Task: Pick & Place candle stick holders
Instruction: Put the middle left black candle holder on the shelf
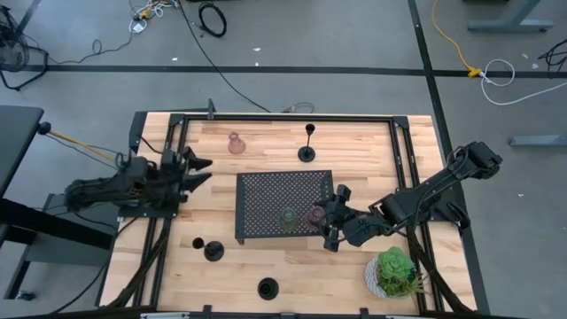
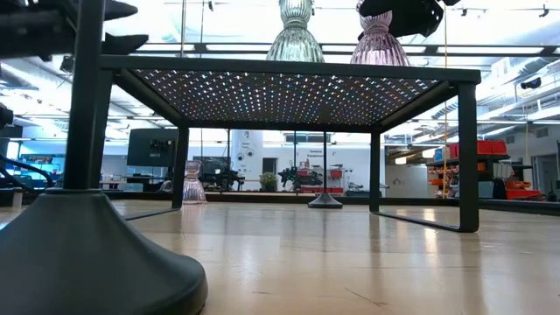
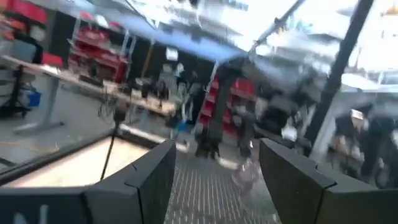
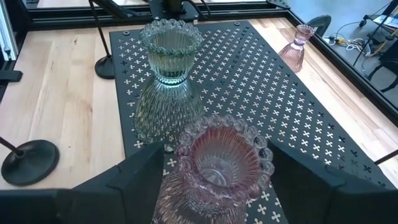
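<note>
A pink glass holder [image 1: 312, 215] and an olive-green glass holder [image 1: 289, 217] stand upright on the black perforated tray [image 1: 266, 190], near its near edge. My right gripper [image 1: 330, 219] is open, its fingers [image 4: 134, 177] standing on either side of the pink holder [image 4: 224, 162], slanting down from the right. A third glass holder [image 1: 236, 143] stands on the table at the far side. One black holder [image 1: 306, 152] stands beyond the tray, and two more black holders [image 1: 213, 250] [image 1: 267, 288] stand near the front. My left gripper [image 1: 200, 171] is open and empty, left of the tray.
A leafy plant in a white pot [image 1: 394, 273] stands at the near right corner, close beside my right arm. The tray stands on thin legs [image 2: 468, 157] above the wood. One black holder's base [image 2: 87, 254] fills the low view's left.
</note>
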Available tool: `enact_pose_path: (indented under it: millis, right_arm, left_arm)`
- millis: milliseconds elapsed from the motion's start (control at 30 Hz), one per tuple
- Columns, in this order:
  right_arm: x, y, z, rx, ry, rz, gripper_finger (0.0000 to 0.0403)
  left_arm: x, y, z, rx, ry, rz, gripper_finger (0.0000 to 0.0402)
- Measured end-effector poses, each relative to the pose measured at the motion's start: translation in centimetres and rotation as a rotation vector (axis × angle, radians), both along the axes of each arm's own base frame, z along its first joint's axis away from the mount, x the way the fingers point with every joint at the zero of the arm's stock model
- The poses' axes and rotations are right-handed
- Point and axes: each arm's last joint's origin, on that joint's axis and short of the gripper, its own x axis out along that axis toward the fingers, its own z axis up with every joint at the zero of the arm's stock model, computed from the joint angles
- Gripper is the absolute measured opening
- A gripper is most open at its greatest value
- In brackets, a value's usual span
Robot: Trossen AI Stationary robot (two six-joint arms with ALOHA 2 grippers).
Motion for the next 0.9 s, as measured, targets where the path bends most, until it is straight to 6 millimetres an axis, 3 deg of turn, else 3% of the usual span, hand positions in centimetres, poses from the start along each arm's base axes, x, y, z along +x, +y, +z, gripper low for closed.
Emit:
enact_pose_path:
  millis: [233,900]
  right_arm:
    - [0.0,0.0,0.0,-0.001,0.002,0.004,0.0277]
    - [0.0,0.0,0.0,-0.006,0.001,0.005,0.0277]
  left_arm:
    - [0.3,-0.6,0.6,0.025,0.226,-0.092,0.0234]
    - [3.8,-4.1,4.3,0.146,0.38,-0.336,0.0234]
